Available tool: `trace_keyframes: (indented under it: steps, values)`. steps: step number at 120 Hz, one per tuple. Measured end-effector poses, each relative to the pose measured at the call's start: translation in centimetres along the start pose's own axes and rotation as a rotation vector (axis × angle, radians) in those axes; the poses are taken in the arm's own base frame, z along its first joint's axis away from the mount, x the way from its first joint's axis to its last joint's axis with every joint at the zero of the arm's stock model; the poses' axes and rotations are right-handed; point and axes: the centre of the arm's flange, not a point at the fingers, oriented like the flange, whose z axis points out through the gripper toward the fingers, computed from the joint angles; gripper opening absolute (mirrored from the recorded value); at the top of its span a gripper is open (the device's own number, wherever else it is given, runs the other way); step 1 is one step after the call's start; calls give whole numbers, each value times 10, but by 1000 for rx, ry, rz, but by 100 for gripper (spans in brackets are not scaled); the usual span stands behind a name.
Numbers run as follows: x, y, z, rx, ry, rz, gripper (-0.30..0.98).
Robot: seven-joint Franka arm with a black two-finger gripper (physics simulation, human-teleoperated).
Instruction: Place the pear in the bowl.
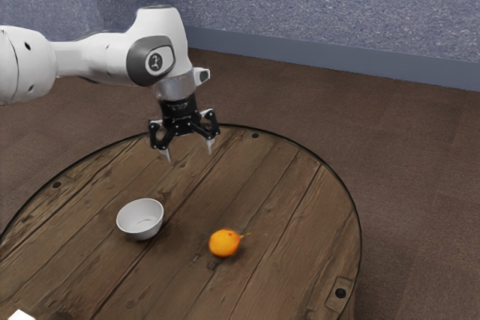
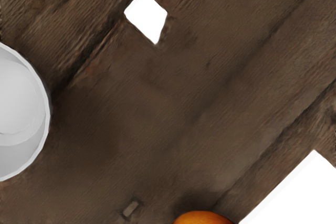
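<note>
Pear point(image 1: 224, 243) lies on the table point(image 1: 277, 185), apart from the bowl point(image 1: 150, 231); gripper point(image 1: 190, 157) stands wide

The setting is a room with a speckled blue-grey wall point(image 1: 337, 5) at the far side and a brown floor point(image 1: 412, 155). The table is round, made of worn wooden planks, with a dark rim.

The white arm point(image 1: 97, 58) enters from the exterior view's left and reaches over the far part of the table. The gripper is black and points downward, raised above the planks. Its two fingers are spread well apart, with open space between them.

The bowl is white, round and upright, on the exterior view's left of the pear and a little farther back. In the wrist view it is partly cut off, with rim and inner wall in sight.

The pear is orange and rounded, with a thin stem toward the exterior view's right. It rests directly on the wood, nearer than the gripper. In the wrist view, part of its top is seen.

Also in the wrist view are a large white shape point(image 2: 299, 198) close by the pear and a smaller white patch point(image 2: 147, 17); I cannot tell what either is.
</note>
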Motion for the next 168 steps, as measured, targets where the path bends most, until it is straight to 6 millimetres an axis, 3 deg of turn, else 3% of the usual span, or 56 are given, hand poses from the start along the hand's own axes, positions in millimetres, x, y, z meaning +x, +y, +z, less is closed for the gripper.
trace_keyframes:
  steps: [16, 44, 66, 80, 90, 128, 145, 168]
  values:
    - [7, 16, 35, -34, -26, -172, 69]
    - [17, 22, 45, -90, -39, -484, 69]
    - [31, 28, 91, -86, -116, -730, 69]
    - [9, 26, 115, -51, -157, -839, 69]
    - [-11, 19, 121, -28, -176, -904, 69]
    - [-22, 20, 138, 5, -226, -1124, 69]
    - [-46, 23, 154, 55, -231, -1157, 69]
    - [-54, 20, 162, 77, -229, -1206, 69]
